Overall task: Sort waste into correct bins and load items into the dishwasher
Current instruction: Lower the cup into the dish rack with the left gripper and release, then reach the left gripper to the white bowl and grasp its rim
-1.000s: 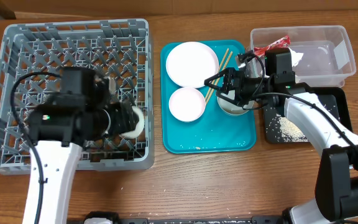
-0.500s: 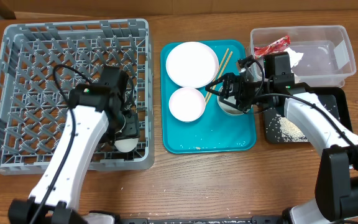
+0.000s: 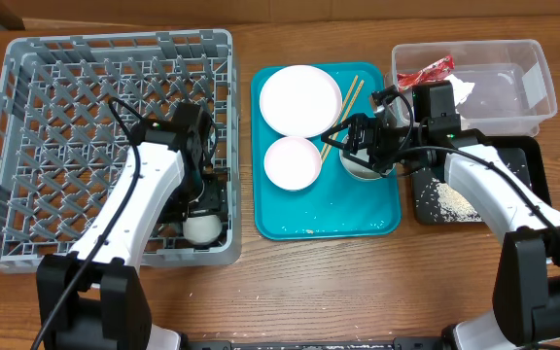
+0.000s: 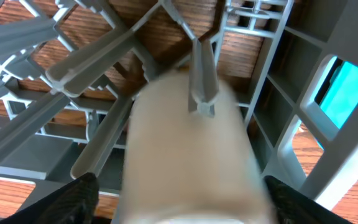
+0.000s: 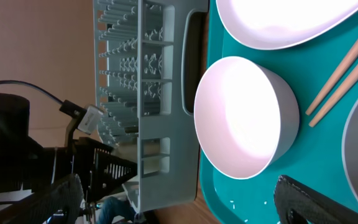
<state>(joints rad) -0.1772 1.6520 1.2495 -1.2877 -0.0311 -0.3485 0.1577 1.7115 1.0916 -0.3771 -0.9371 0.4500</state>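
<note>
We judge the job about halfway done. Right of the teal tray (image 3: 329, 222), the clear tub (image 3: 533, 60) holds the red wrapper (image 3: 426, 70) and white tissue (image 3: 464, 89). The black tray (image 3: 538, 160) carries the rice scraps (image 3: 450, 200), so the waste looks sorted.

Left of the teal tray, the grey rack (image 3: 115, 41) holds only the white cup (image 3: 202, 227), in the corner nearest it. The left claw (image 4: 182, 205) straddles the cup, spread, with a gap beside one finger, so we think it has released.

On the teal tray wait a plate (image 3: 299, 99), a small bowl (image 3: 292, 162), chopsticks (image 3: 341, 115) and a second bowl (image 3: 363, 173), over which the right claw (image 5: 185, 186) hovers wide and empty.
</note>
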